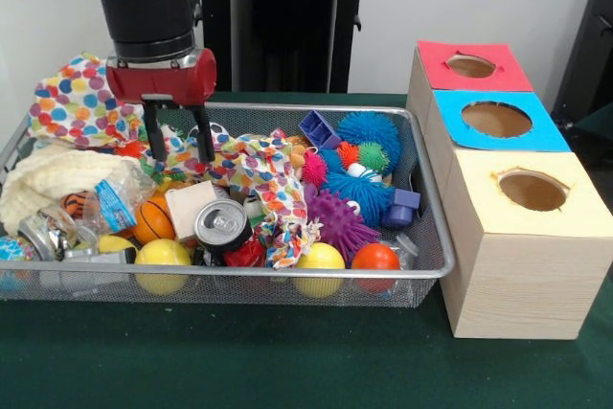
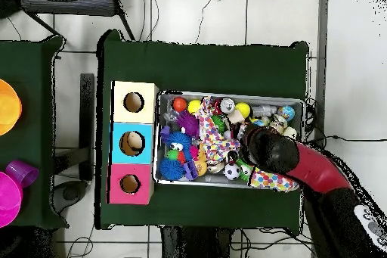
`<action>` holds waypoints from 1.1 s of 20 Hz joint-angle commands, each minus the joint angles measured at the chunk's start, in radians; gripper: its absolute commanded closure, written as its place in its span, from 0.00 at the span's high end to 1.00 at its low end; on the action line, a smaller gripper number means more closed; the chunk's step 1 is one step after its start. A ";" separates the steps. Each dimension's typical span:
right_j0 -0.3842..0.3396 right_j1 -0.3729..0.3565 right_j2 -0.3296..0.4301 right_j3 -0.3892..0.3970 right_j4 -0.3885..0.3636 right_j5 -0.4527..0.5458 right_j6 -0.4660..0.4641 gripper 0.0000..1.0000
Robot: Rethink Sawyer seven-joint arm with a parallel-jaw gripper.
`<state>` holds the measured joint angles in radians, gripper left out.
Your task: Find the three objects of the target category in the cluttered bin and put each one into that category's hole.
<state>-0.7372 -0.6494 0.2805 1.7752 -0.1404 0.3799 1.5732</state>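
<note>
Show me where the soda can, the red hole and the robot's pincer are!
soda can (image 1: 221,223): front view, on its silver top.
red hole (image 1: 470,66): front view, inside the round opening.
pincer (image 1: 178,146): front view, between its two black tips.

one wire-mesh bin (image 1: 433,270) can be counted on the counter (image 1: 287,361), with three wooden boxes beside it: one red-topped (image 1: 436,79), one blue-topped (image 1: 450,131), one yellow-topped (image 1: 479,203). one round hole is cut in each, so three holes total, the red box's hole (image 1: 471,66) included. inside the bin, two yellow balls (image 1: 163,254) can be made out along the front, plus one plain orange ball (image 1: 374,258) and one small basketball (image 1: 153,220). two blue spiky balls (image 1: 369,129) are seen, one purple spiky one (image 1: 340,222), one pink (image 1: 314,170). one drink can (image 1: 221,225), one wooden cube (image 1: 188,206), two blue plastic blocks (image 1: 318,128). the smaller bits underneath can't be counted.
</note>
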 commanded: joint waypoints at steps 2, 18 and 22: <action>0.010 0.018 -0.009 -0.106 -0.071 0.081 -0.004 1.00; -0.023 0.035 -0.046 -0.270 -0.115 0.375 -0.061 1.00; -0.060 0.065 -0.042 -0.274 -0.131 0.374 -0.051 1.00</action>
<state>-0.7575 -0.6448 0.2691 1.5564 -0.2071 0.6768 1.5732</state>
